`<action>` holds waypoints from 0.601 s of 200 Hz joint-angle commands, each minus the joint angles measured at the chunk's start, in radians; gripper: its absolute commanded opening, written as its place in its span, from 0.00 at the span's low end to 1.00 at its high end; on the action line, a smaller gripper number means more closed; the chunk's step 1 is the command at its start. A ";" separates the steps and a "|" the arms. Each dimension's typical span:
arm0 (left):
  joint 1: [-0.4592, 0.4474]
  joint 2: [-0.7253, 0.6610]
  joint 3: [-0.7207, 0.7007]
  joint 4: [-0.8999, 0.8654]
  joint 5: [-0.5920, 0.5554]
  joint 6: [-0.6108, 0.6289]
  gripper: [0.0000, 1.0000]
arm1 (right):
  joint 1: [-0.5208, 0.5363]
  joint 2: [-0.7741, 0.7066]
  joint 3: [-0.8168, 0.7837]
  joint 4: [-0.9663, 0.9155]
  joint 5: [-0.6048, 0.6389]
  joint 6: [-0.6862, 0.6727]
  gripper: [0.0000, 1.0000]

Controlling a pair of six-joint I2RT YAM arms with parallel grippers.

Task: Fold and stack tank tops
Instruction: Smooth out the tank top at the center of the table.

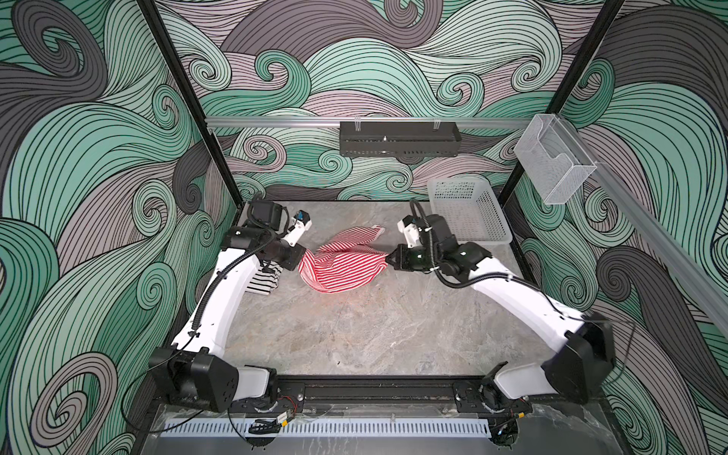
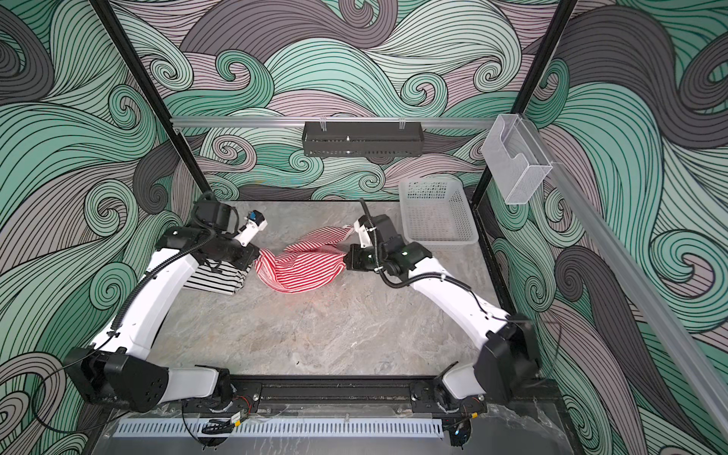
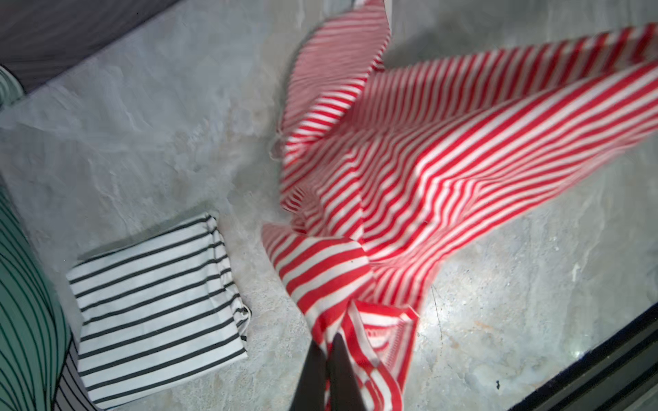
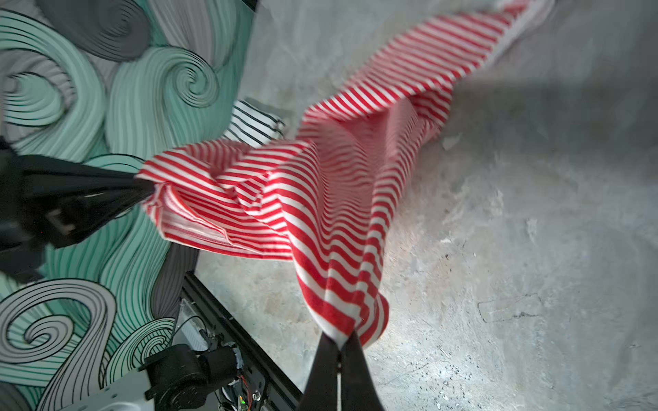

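– Clutter round the cloth: what is there?

– Little. A white perforated basket (image 1: 453, 191) stands at the far right corner of the grey stone-look table (image 1: 354, 335), behind the right arm's wrist and apart from the garment. A black tray (image 1: 400, 138) hangs on the back rail and a clear plastic holder (image 1: 551, 165) on the right-hand rail, both above the table.

– And the tops?

– The red-and-white tank top (image 1: 342, 264) hangs stretched between the two pincers, toward the back of the table. Its middle sags low; I cannot tell whether it touches the surface. A white-trimmed part trails off toward the back wall. The black-and-white tank top (image 3: 156, 295) lies folded flat on the table at the left, just beside the red one.

– The pincers?

– The left gripper (image 3: 329, 341) is pinched tight on one end of the red-and-white tank top. The right gripper (image 4: 341, 338) is clamped on the opposite end, with cloth bunched at its tips.

– Anything in the way?

– In both top views the left arm covers much of the folded top; only its near and right edges show. The left wrist view shows it whole.
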 commanded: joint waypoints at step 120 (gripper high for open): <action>0.158 -0.111 0.682 -0.230 0.174 -0.119 0.00 | -0.022 -0.397 0.360 -0.322 0.066 -0.159 0.00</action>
